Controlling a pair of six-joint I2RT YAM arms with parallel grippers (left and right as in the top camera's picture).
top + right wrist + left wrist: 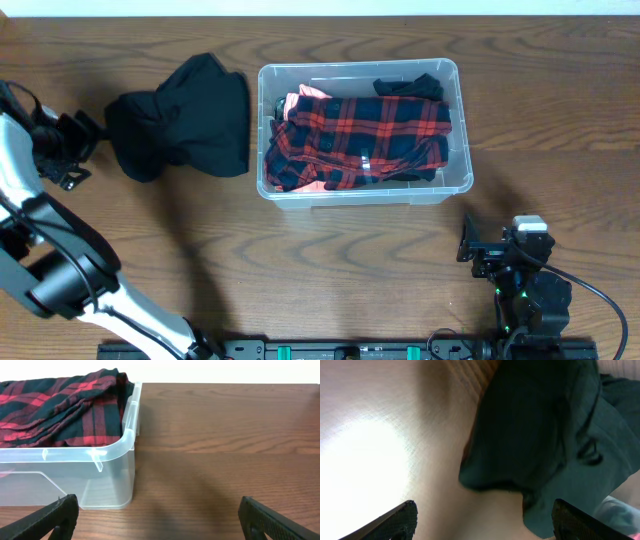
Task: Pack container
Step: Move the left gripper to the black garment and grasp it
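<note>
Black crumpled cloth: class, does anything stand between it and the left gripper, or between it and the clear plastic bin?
Nothing visible. The open left gripper is beside the black crumpled cloth, and bare wooden table alone separates cloth from the clear plastic bin.

A rectangular clear plastic container [362, 196] sat on the brown wooden surface [560, 120], about midway between the left and right edges and nearer the far edge. Inside it lay a red-and-black plaid cloth [360, 140], with a small black cloth [410, 86] in the container's far right corner. Just left of the container, a heap of black fabric [185, 115] lay on the surface. The left tool [484, 512] was just left of that heap, near the left edge. The right tool [159, 502] was off the container's near right corner, toward the near edge.
</note>
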